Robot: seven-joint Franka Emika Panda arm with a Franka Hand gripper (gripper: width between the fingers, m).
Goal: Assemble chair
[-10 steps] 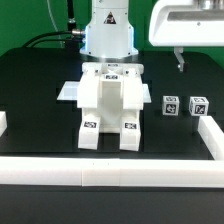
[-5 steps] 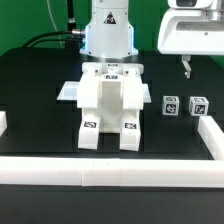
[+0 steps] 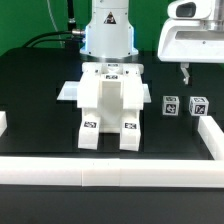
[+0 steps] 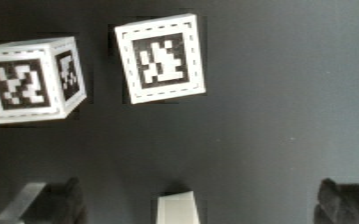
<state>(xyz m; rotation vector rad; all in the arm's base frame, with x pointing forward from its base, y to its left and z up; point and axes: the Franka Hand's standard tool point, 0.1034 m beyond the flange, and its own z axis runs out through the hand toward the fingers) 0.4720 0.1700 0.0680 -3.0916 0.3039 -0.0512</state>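
The chair [image 3: 108, 100] stands part-built; the jaws, wide open and empty, have sunk toward two tagged cubes [image 3: 170, 105], probably the next parts.

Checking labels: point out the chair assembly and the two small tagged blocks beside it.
chair assembly [image 3: 100, 98], exterior view, white front face.
tagged block nearer the chair [image 3: 171, 106], exterior view, tagged front face.
tagged block farther out [image 3: 199, 106], exterior view, tagged front face.

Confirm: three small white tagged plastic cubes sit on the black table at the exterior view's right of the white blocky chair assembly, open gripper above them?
Two, not three: the exterior view shows only two small white tagged plastic cubes. The rest holds: black table, right of the white blocky chair assembly, open gripper above.
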